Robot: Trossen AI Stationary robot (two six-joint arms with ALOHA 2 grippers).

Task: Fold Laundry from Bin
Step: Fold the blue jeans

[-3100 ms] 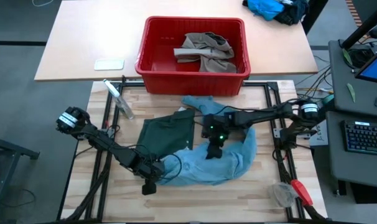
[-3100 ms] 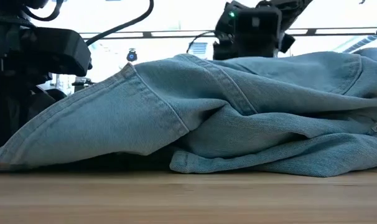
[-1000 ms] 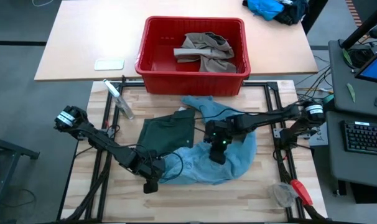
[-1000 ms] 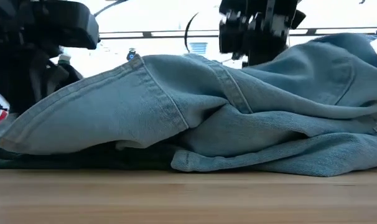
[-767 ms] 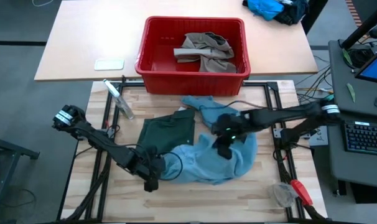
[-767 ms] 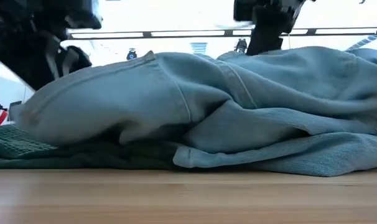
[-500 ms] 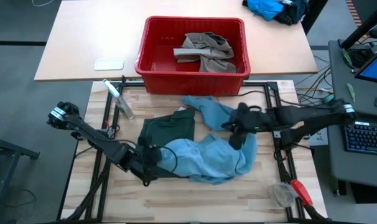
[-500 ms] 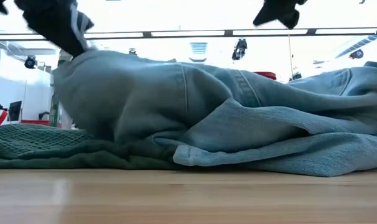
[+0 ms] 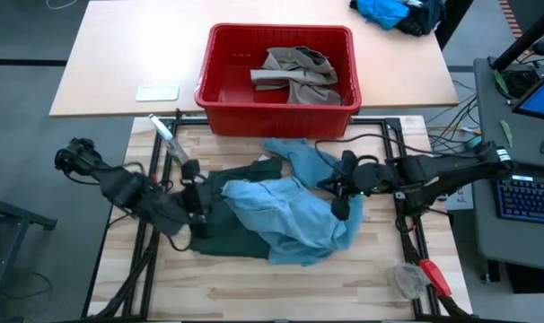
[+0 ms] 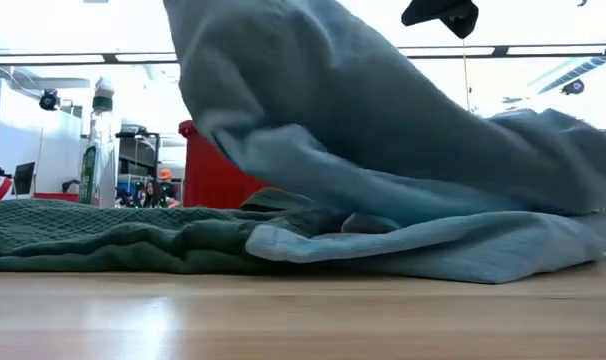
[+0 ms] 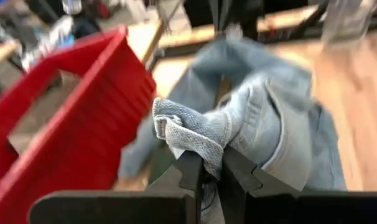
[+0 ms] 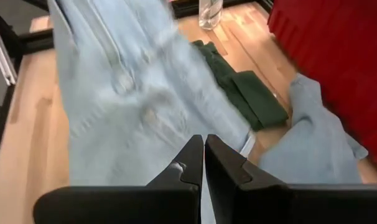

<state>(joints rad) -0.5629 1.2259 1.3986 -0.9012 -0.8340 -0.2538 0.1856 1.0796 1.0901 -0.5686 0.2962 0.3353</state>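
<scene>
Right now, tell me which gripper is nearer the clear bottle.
Left. The left gripper sits just below the clear bottle, clamping the denim trousers; the right gripper is far across the table.

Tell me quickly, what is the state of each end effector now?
Left end effector: closed, holding a fold of the denim trousers.
Right end effector: closed, holding nothing.
</scene>
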